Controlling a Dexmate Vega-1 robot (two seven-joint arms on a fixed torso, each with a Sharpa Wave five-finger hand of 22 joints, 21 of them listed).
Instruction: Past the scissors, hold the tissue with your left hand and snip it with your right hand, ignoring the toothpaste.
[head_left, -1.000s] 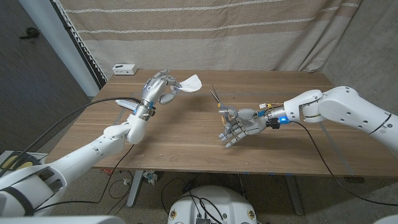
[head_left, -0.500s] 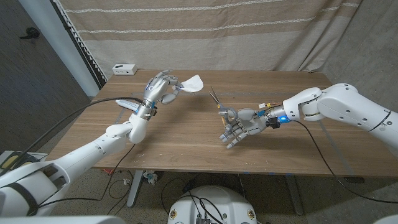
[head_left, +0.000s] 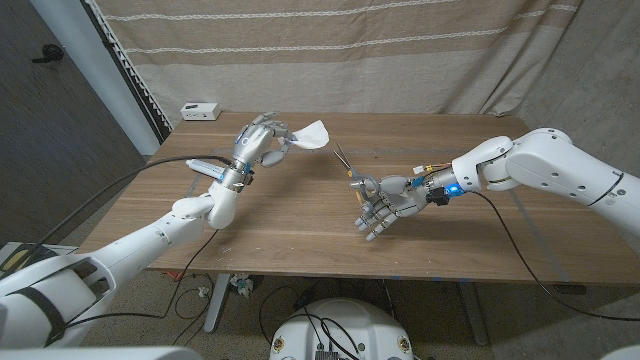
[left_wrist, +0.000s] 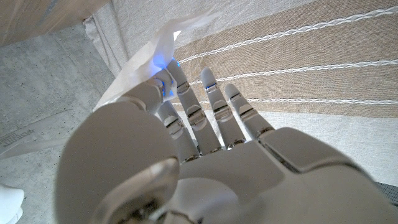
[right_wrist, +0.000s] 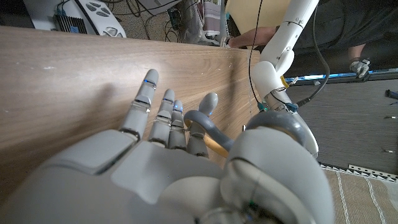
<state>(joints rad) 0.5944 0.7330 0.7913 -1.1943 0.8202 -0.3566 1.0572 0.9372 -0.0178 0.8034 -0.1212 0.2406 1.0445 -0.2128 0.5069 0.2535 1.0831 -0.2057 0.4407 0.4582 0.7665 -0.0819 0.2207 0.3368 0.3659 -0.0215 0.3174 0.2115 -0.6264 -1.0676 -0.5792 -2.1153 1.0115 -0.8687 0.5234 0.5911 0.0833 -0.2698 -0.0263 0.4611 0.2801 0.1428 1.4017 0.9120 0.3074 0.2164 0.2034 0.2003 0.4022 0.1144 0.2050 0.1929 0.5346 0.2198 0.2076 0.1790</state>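
My left hand (head_left: 258, 141) is raised over the table's left half and pinches a white tissue (head_left: 311, 133) that sticks out to the right of it. In the left wrist view the tissue (left_wrist: 163, 45) is caught between the fingertips of the left hand (left_wrist: 186, 155). My right hand (head_left: 383, 201) hovers near the table's middle and holds the scissors (head_left: 345, 158), whose blades point up and left toward the tissue, a short gap away. In the right wrist view the grey scissor handle loop (right_wrist: 202, 124) sits among the fingers of the right hand (right_wrist: 168, 168).
A small white box (head_left: 200, 110) lies at the table's back left corner. A striped curtain hangs behind the table (head_left: 300, 235). Cables trail from both arms off the table edges.
The right hand with the scissors has shifted slightly toward the tissue. The left hand has stayed raised with the tissue and barely moved.
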